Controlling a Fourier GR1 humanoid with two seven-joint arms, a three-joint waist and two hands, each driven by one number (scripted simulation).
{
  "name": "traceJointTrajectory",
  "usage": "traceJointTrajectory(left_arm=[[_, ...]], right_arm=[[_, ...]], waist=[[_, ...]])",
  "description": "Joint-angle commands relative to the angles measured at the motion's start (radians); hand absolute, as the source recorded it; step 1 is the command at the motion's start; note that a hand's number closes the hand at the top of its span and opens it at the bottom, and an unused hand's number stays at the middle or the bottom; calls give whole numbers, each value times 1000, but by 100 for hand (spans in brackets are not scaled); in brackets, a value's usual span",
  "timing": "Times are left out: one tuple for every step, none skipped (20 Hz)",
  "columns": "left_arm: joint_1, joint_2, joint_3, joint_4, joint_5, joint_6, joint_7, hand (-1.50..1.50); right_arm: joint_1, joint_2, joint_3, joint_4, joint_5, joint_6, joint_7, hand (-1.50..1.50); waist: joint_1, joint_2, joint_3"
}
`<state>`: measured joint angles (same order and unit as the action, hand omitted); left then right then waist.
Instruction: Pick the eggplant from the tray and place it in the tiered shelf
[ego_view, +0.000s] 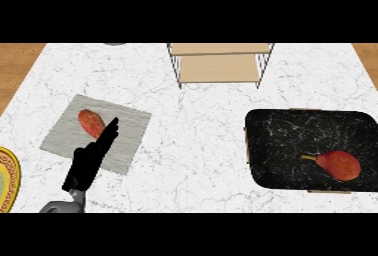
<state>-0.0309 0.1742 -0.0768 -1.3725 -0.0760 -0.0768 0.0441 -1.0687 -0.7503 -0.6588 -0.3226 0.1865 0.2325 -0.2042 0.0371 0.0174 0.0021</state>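
Overhead, the eggplant (341, 164) lies near the lower right corner of the black tray (280, 125), well apart from the tiered shelf (219, 67) at the counter's far edge, whose boards show nothing on them. Meanwhile the left hand (92, 160) hovers, fingers straight and holding nothing, over the grey mat (129, 135) beside an orange vegetable (90, 122), seemingly off-target; the right hand is out of view.

Bright, even light falls on the white marble counter (199, 125), with hardly any shadows or glare.

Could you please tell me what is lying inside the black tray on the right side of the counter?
Inside the black tray lies one reddish eggplant with a yellowish stem, near the tray's front right corner. Nothing else shows in it. The tray floor beneath the eggplant is covered.
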Motion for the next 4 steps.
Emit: traceJointTrajectory(left_arm=[[9, 3, -2, -29, 1, -8, 25, 0], [-43, 9, 36, 39, 1, 6, 8, 0], [-42, -25, -3, 31, -16, 16, 16, 0], [-24, -20, -15, -22, -13, 8, 38, 0]], right_arm=[[14, -31, 24, 49, 22, 38, -57, -150], [9, -61, 33, 32, 23, 64, -29, -150], [11, -79, 31, 52, 25, 77, -45, -150], [17, -81, 39, 66, 40, 66, -55, -150]], waist=[[14, 2, 1], [-6, -3, -1], [2, 1, 0], [15, 4, 1]])
